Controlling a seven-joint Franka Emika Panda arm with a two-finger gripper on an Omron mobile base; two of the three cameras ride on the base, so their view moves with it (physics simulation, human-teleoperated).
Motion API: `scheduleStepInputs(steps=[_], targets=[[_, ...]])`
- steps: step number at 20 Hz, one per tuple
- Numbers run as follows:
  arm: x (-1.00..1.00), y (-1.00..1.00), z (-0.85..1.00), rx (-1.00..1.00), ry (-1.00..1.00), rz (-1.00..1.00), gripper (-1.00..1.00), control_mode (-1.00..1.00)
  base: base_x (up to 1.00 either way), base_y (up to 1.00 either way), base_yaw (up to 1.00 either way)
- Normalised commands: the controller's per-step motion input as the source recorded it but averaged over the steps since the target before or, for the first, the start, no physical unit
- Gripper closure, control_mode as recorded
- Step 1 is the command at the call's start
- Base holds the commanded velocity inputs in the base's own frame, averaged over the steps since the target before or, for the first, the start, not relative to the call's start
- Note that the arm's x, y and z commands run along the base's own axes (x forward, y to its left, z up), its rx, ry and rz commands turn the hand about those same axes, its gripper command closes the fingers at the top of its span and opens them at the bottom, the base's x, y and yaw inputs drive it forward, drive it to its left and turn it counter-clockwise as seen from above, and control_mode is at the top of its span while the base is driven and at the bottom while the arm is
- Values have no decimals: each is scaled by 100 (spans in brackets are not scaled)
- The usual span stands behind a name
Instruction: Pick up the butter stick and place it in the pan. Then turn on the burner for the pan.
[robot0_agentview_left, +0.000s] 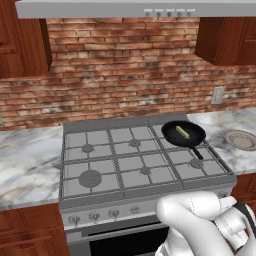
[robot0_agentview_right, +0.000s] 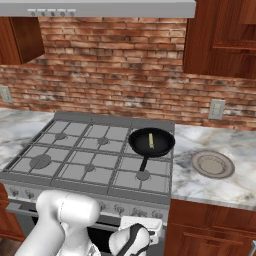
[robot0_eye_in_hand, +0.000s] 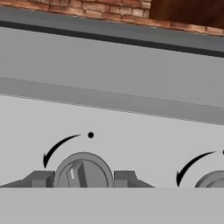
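Pale yellow, the butter stick is seen lying in the pan; the gripper is held around a stove knob (contact unclear), so the wrong burner could be lit.

Pale yellow butter stick in black pan; grey stove; my white arm; veined marble countertop; red brick wall.
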Motion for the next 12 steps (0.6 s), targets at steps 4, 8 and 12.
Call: scheduleStepInputs(steps=[4,8,12], targets=[[17,5,0,-26,10,0,100,-100,0,0,0],[18,6,0,-24,16,0,100,-100,0,0,0],[17,5,2,-24,18,0,100,-100,0,0,0]])
